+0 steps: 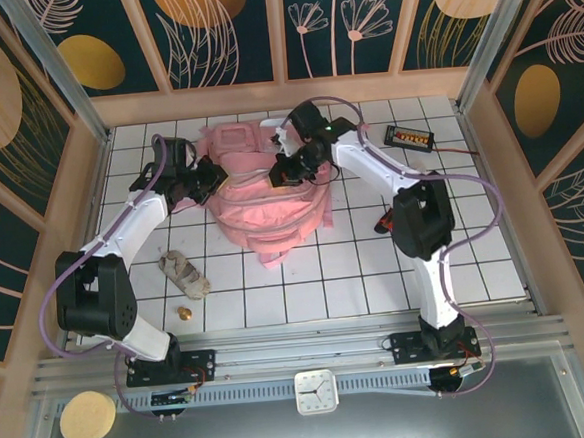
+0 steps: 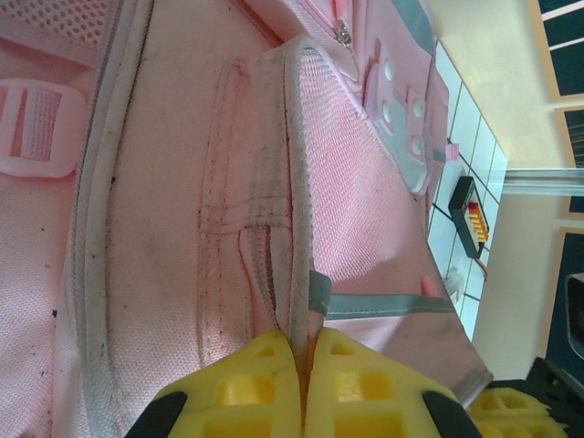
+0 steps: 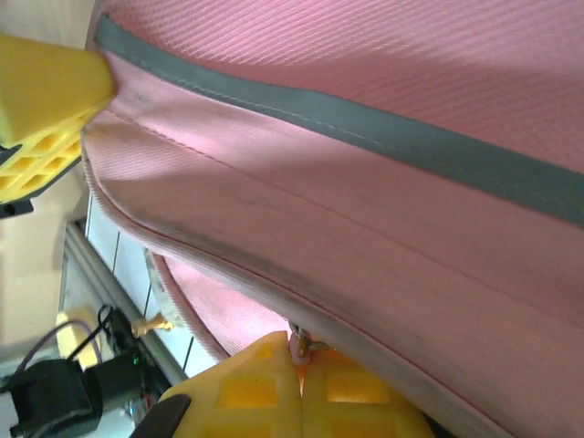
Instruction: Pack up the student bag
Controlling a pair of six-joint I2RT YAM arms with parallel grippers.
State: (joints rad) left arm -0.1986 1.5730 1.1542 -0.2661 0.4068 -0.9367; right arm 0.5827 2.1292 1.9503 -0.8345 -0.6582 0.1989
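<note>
PACKING STATION: The student bag (image 1: 271,208), pale pink w/ grey reflective strips, lies slumped at the ctr of the white-tiled worktop (image 1: 376,273), toward its far side, btwn the left arm (image 1: 132,225) and the right arm (image 1: 417,220), which reach in over it from either side. The yellow left fingers (image 2: 297,351) are clenched on a grey-piped edge of the bag's fabric, pinching it at the tips. The left wrist view looks along that piping, across soiled pink cloth, toward a metal zip pull (image 2: 344,33) and a pale patch w/ round holes (image 2: 401,128). The right fingers (image 3: 299,365) are likewise clenched tight at the bag's piped rim, w/ a small metal bit nipped btwn the tips; can't tell what it is. A grey strip (image 3: 383,137) runs across the pink cloth above them. Nr the left arm, well apart from the bag, lie a crumpled beige item (image 1: 186,275) and, closer to the rail, a small gold-brown piece (image 1: 185,313). A black box w/ orange-red buttons (image 1: 410,137) sits at the far right. A white clock (image 1: 316,392) and a yellow disc (image 1: 86,417) rest on the metal ledge (image 1: 486,406) by the arm bases
</note>
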